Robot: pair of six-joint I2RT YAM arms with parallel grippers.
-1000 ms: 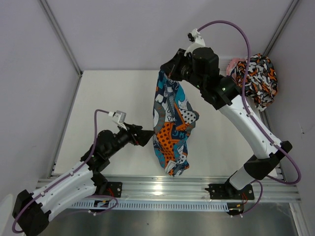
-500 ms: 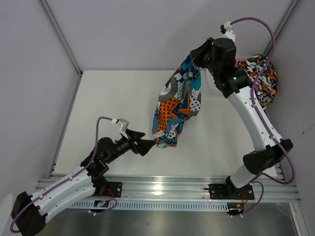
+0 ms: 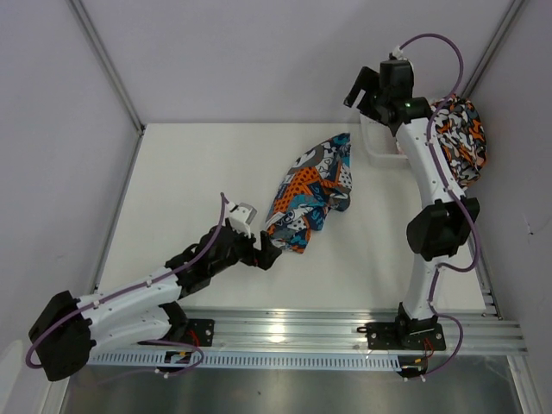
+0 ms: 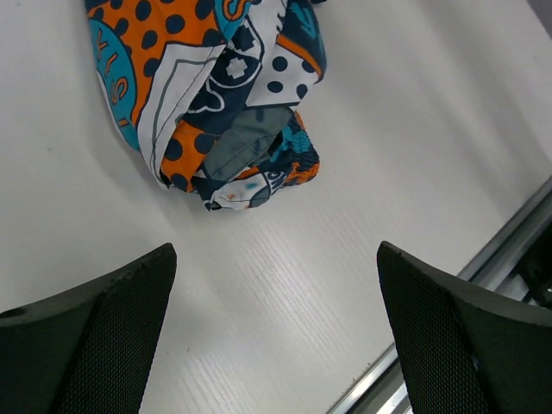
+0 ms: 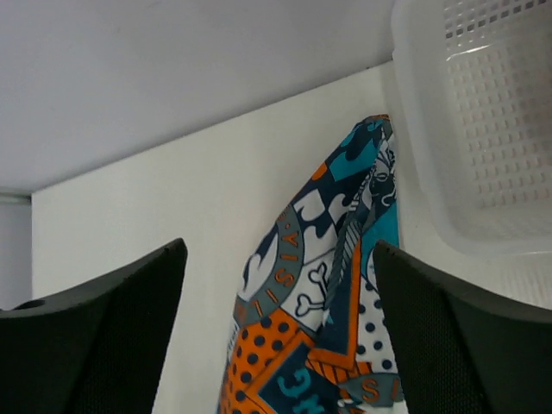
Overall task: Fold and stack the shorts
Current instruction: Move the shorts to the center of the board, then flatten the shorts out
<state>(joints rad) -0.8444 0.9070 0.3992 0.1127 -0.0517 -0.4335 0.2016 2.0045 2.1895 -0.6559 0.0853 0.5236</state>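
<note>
A second ago the teal-blue emblem shorts [image 3: 308,191] hung from the right pincer [image 3: 360,91]. Now they lie crumpled on the desk [image 3: 190,172], just left of the white mesh basket [image 3: 382,148], and that pincer hovers spread and empty above the basket's rear corner. Folding has yet to begin, I'd judge. The left pincer [image 3: 266,255], also spread, sits at the shorts' end farthest from the basket. Its wrist view shows a bunched, ruffled edge. Only the overhead view shows the blotched shorts [image 3: 457,138] heaped at the basket.
</note>
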